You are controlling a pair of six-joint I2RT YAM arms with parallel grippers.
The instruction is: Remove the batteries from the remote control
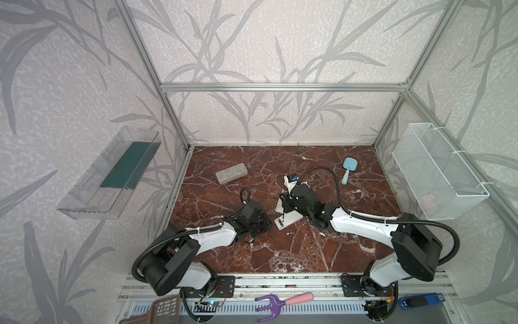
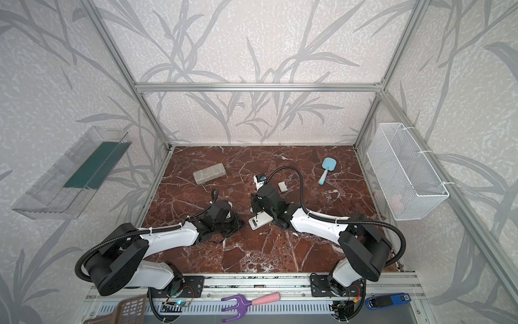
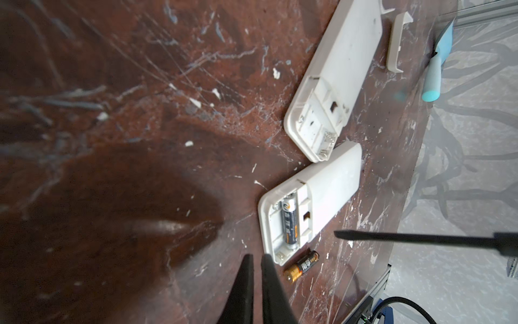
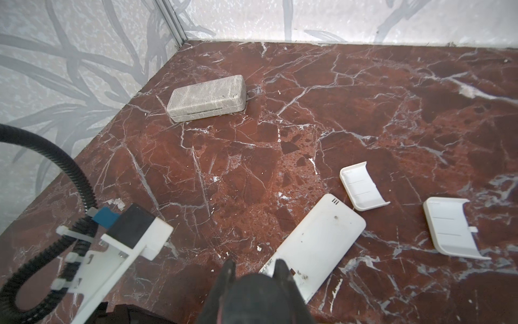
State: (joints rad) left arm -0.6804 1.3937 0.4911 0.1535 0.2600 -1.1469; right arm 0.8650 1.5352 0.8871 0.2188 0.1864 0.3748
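Observation:
Two white remotes lie back up at mid table. The nearer remote control has its compartment uncovered with one of the batteries inside. A second battery lies loose on the marble beside that remote's end. My left gripper sits just beside it, fingers almost together, nothing between them. The farther remote shows an empty compartment. My right gripper is shut on a screwdriver handle; its dark shaft points at the nearer remote.
Two white battery covers lie past the remotes. A grey case sits at the back left and a blue brush at the back right. A wire basket hangs on the right wall, a clear tray on the left.

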